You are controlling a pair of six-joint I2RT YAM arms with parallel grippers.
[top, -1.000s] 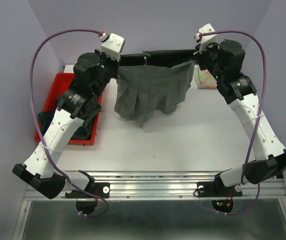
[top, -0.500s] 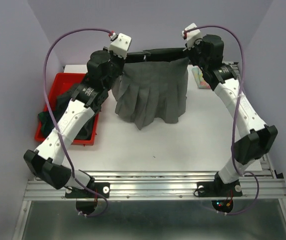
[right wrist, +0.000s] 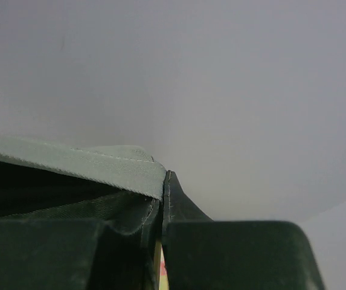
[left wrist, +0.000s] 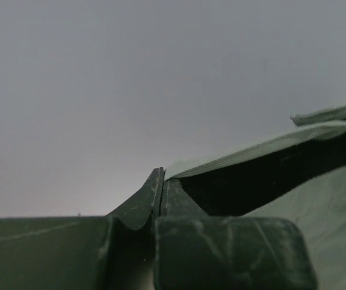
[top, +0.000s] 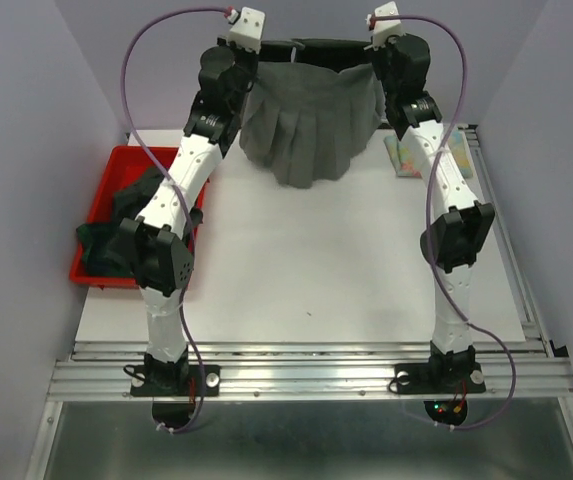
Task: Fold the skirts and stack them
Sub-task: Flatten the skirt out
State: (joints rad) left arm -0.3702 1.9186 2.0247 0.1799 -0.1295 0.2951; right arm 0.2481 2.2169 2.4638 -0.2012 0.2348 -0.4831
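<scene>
Both arms stood stretched tall at the far side of the table point(top: 316, 270), holding a grey pleated skirt point(top: 311, 125) up by its waistband point(top: 311, 45). The left gripper point(top: 253, 52) was pinched on one end of the band and the right gripper point(top: 378, 50) on the other. In both wrist views the jaws were closed down to the thickness of the cloth. The pleats hung over the far part of the table, close to the back wall.

Each hold appeared slim, with little more than the band's edge between the fingertips. A jerk, or the arms drawing too far apart, could strip one corner free and leave the skirt swinging from a single gripper or dropped in a heap. Lowered unevenly, the hem might tuck under itself and spoil the fold. Set down off line to the right, it could land on the floral skirt point(top: 403, 157) lying there.

How much cloth sat inside the jaws could not be told, as the wrist cameras showed only wall, finger backs and a strip of band. Whether the hem touched the table was hard to judge from above. The right arm covered only the middle of the floral skirt. The left arm screened part of the red bin point(top: 94, 205), so the dark garments point(top: 116, 235) in it could not be counted.
</scene>
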